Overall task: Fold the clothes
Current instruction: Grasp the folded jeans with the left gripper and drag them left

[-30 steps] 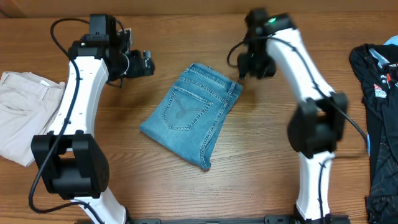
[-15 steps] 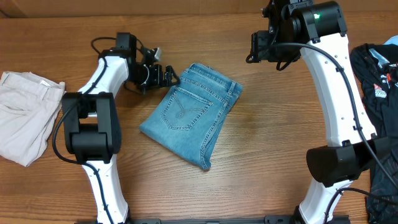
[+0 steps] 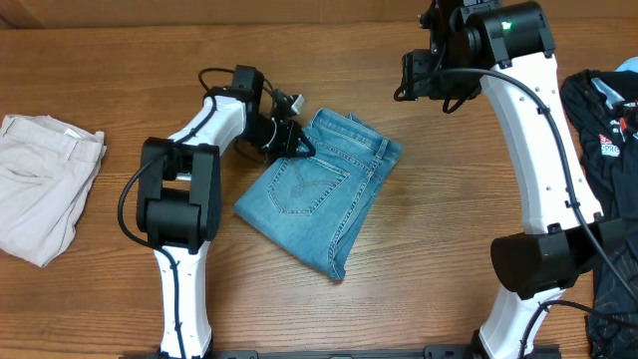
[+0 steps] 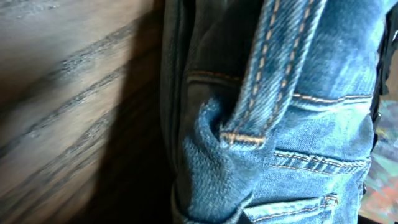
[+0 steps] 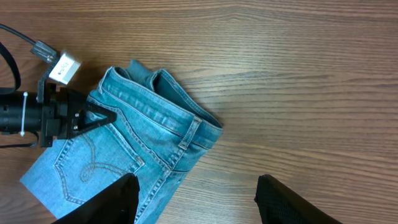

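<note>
Item: folded jeans, mid-tabletop. My left end effector at waistband, gripping it; my right end effector spread open, far edge. Next: tidy fold.

left arm and right arm: white link shells, black joint housings, black cables looped alongside. green LED lit near right wrist. left gripper black, white connector block just behind it; right gripper fingers matte black

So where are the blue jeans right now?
Folded near the middle of the table in the overhead view, the jeans lie with the left gripper at their waistband corner.
</note>
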